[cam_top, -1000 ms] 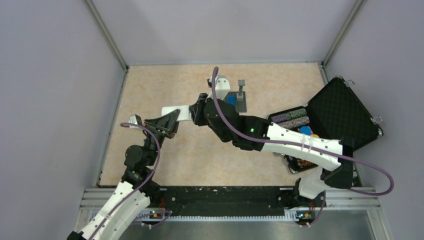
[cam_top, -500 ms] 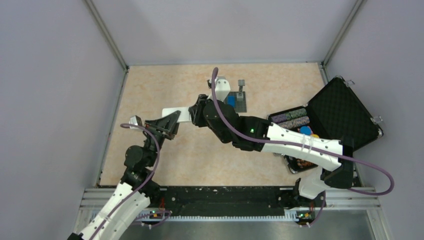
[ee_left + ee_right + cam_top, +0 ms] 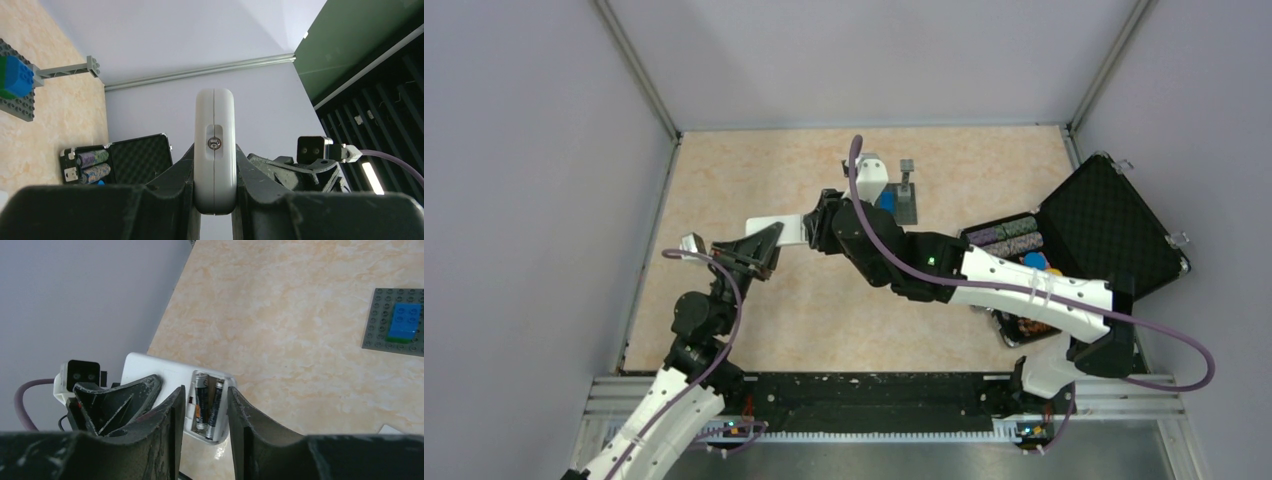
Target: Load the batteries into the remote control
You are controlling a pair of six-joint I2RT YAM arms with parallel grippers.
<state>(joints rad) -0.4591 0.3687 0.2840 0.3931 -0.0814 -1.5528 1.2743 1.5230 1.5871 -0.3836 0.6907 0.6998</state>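
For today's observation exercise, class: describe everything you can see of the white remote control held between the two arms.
The small white rounded-rectangular plastic remote control is clamped between the left arm's black fingers. One end face shows a centre seam and a small round emitter. The battery bay in its back is uncovered, with two dark slim batteries lying side by side inside. The right arm's open black fingers flank that bay; contact cannot be told.

remote control (image 3: 145, 371): white, back up, open | batteries (image 3: 201, 400): 2 dark, side by side inside it
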